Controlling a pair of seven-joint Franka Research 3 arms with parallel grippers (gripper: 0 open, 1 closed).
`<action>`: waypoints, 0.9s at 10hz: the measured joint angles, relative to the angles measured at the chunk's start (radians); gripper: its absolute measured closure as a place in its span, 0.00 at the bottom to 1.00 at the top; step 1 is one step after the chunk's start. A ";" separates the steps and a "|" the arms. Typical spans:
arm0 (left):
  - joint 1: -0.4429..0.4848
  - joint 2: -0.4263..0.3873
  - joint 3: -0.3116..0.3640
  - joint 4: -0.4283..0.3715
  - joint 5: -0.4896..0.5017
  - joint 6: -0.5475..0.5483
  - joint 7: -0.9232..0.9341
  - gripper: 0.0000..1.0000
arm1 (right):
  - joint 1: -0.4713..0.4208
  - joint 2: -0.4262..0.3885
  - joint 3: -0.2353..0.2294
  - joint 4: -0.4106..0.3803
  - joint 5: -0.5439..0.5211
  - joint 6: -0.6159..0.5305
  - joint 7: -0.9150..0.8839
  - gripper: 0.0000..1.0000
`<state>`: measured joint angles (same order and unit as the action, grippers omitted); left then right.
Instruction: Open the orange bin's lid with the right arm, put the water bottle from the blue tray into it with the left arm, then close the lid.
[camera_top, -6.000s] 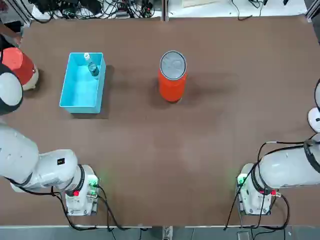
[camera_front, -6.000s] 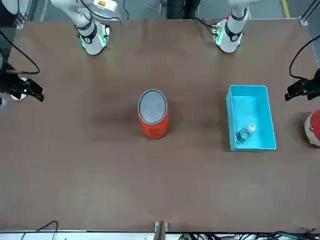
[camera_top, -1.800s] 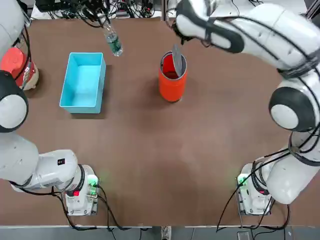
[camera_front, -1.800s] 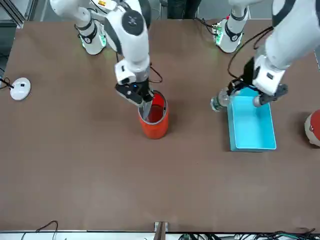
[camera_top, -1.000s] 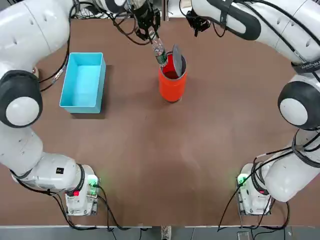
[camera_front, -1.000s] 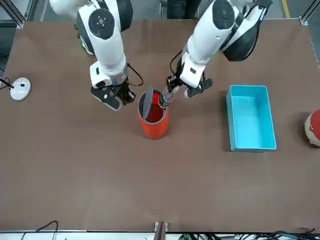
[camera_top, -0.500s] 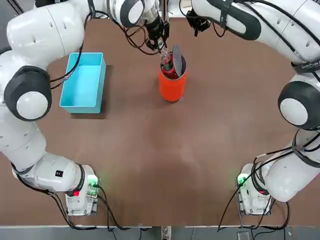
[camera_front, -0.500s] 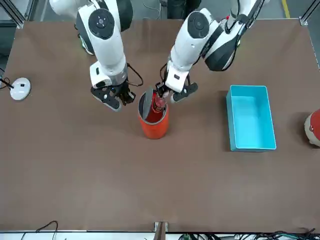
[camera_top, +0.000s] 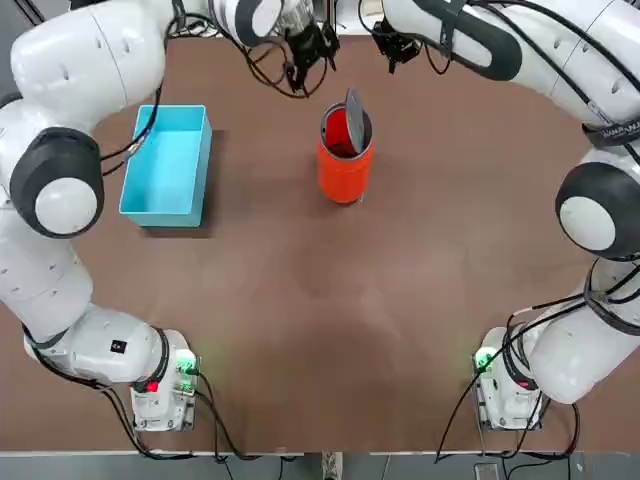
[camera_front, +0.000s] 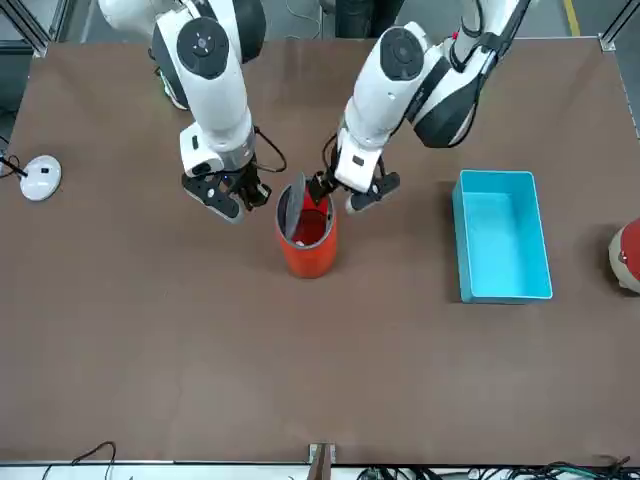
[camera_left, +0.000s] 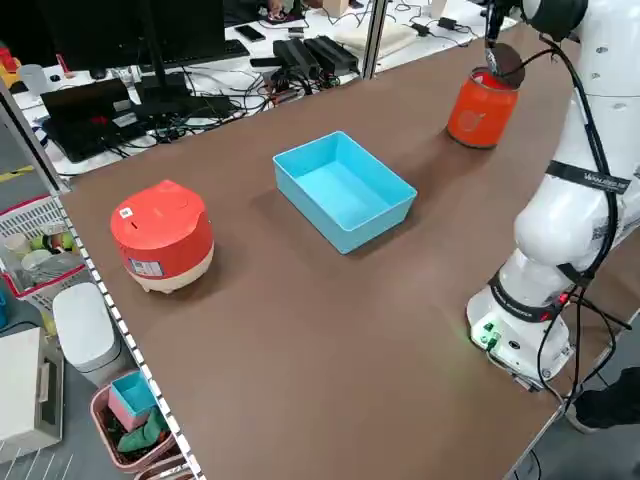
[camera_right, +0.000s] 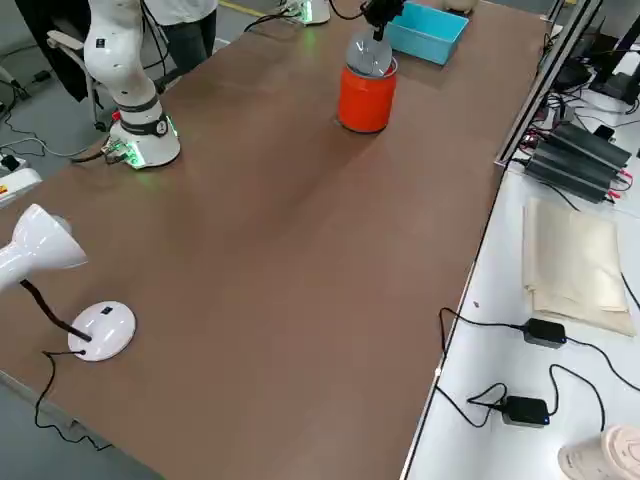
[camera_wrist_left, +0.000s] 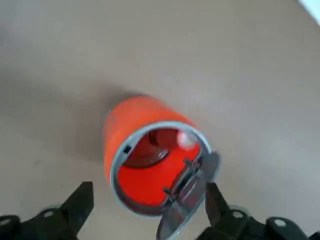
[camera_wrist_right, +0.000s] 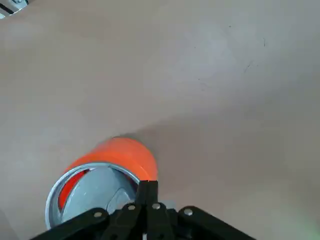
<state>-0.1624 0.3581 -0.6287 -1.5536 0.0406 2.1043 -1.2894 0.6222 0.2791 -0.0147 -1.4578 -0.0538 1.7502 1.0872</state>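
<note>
The orange bin (camera_top: 344, 168) stands mid-table with its grey lid (camera_top: 353, 108) tipped up on edge over the open mouth. In the left wrist view a pale glint of the water bottle (camera_wrist_left: 186, 140) shows inside the bin (camera_wrist_left: 145, 150). My left gripper (camera_front: 345, 192) hovers open just beside the bin's rim, holding nothing. My right gripper (camera_front: 225, 190) is shut and empty on the bin's other side, a short gap from the lid (camera_front: 291, 210). The blue tray (camera_top: 167, 165) is empty.
A red-and-white domed object (camera_left: 160, 235) sits beyond the tray at the robot's left edge. A white lamp base (camera_front: 40, 178) lies near the right-arm side edge. Cables run along the far edge (camera_top: 230, 20).
The left gripper carried the bottle to the bin's mouth, opened and let it drop inside, then lifted slightly away. The right gripper and the raised lid have not moved.
</note>
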 joint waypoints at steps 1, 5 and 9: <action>0.043 -0.014 0.006 0.015 0.047 -0.045 0.000 0.00 | 0.000 0.000 0.000 0.000 0.000 0.000 0.000 0.99; 0.297 -0.100 0.007 0.056 0.128 -0.329 0.256 0.00 | 0.031 0.007 0.007 -0.009 0.003 0.035 0.022 0.99; 0.481 -0.161 0.073 0.057 0.058 -0.438 0.590 0.00 | 0.119 0.022 0.011 -0.065 0.004 0.107 0.105 0.99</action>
<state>0.3186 0.1975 -0.5559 -1.4968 0.0989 1.6665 -0.6996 0.7417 0.3016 -0.0034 -1.5224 -0.0502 1.8571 1.1926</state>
